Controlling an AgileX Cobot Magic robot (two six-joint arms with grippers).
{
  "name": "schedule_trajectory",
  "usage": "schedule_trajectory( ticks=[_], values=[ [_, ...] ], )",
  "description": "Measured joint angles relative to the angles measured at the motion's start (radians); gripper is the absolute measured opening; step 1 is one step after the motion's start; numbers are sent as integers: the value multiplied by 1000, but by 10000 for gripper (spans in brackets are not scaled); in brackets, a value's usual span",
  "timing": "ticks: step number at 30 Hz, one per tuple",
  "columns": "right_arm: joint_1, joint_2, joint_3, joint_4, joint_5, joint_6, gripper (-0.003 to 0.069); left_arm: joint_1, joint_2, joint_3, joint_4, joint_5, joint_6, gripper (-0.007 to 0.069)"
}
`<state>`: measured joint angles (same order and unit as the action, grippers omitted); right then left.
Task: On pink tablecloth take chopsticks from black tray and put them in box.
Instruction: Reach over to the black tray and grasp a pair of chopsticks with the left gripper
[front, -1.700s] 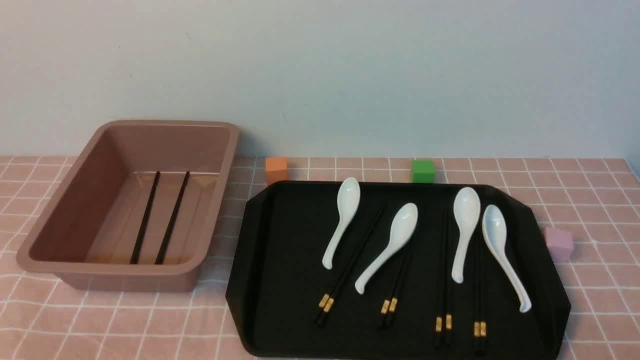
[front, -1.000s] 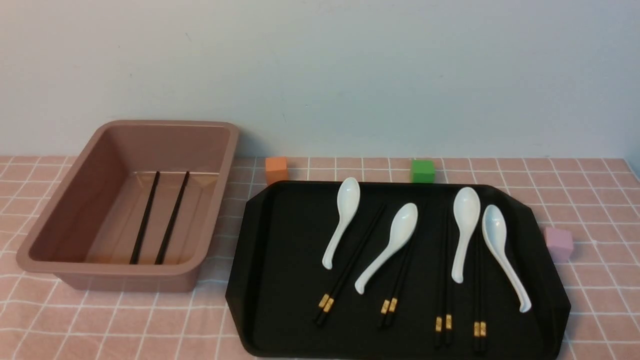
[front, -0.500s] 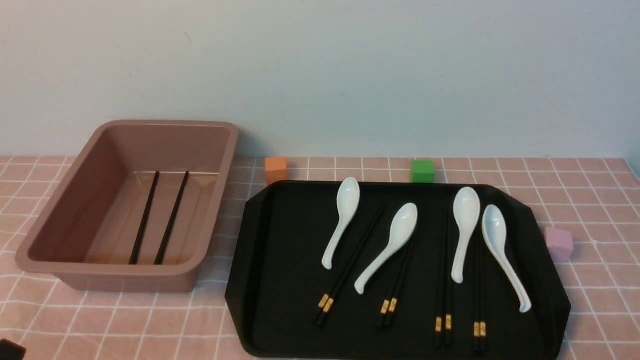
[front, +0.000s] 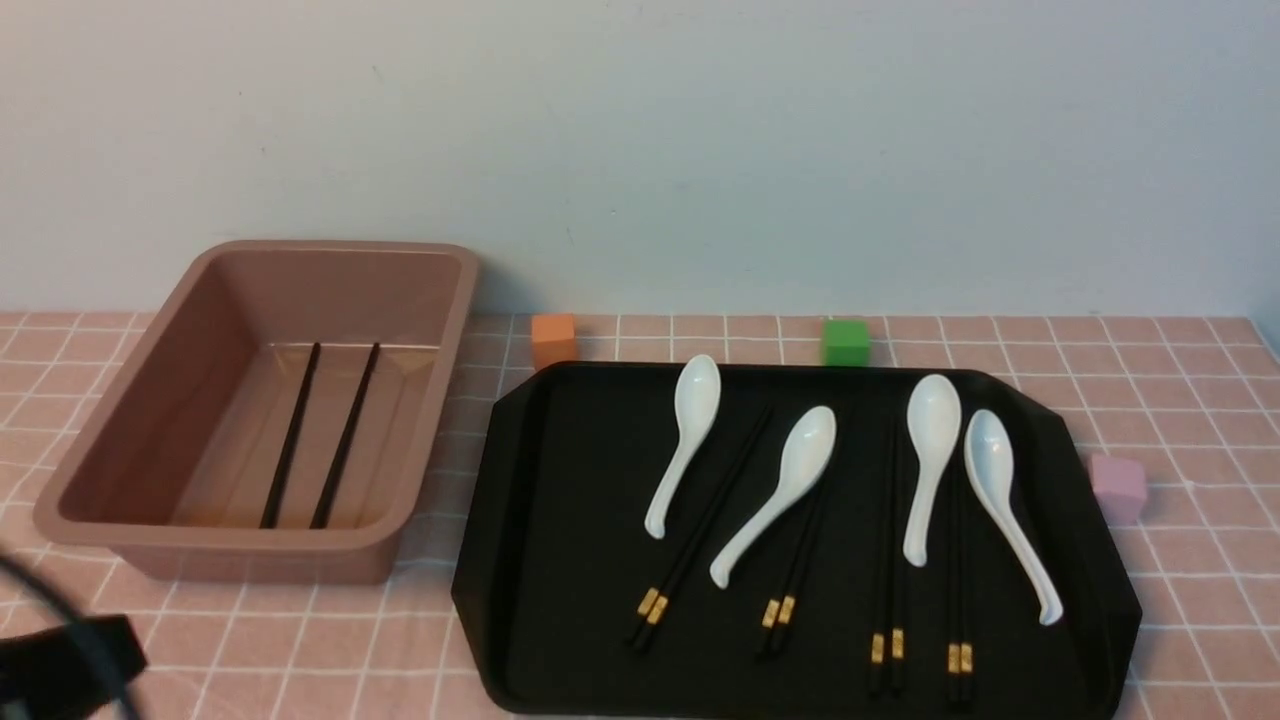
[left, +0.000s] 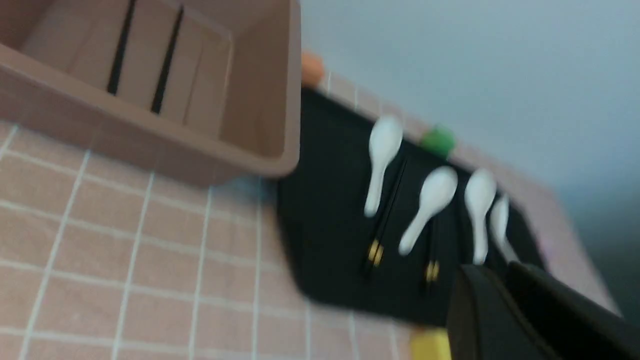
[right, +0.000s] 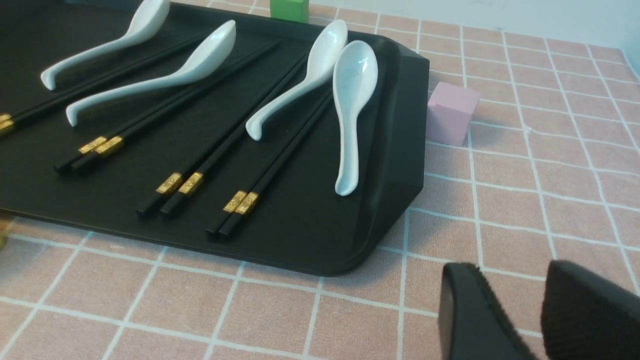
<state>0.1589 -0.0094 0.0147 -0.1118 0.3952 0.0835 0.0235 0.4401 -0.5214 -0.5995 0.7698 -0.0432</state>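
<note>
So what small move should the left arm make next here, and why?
Probably ease the left gripper forward and toward the robot's right, to the leftmost chopsticks on the black tray. It holds nothing visible and sits short of the tray, on the box's side, while that pair lies nearest the box.
</note>
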Motion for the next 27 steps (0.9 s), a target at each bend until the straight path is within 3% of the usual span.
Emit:
schedule_trajectory(
  ticks=[2, 5, 8, 11, 18, 23, 27],
  values=[
    [0, 0, 0, 0, 0, 0, 240, -1, 186, -115, 6, 139, 82, 91],
    [0, 0, 0, 0, 0, 0, 240, -35, 349, -182, 16, 166, 96, 91],
    [0, 0, 0, 0, 0, 0, 240, -158, 547, -262, 77, 132, 98, 63],
    [0, 0, 0, 0, 0, 0, 240, -344, 732, -357, 178, 104, 76, -13],
    [0, 0, 0, 0, 0, 0, 240, -648, 1024, -561, 324, 80, -11, -13],
    [0, 0, 0, 0, 0, 0, 240, -735, 1218, -709, 405, 114, -14, -13],
    [0, 0, 0, 0, 0, 0, 240, -741, 1333, -799, 430, 131, -20, 17]
  ],
)
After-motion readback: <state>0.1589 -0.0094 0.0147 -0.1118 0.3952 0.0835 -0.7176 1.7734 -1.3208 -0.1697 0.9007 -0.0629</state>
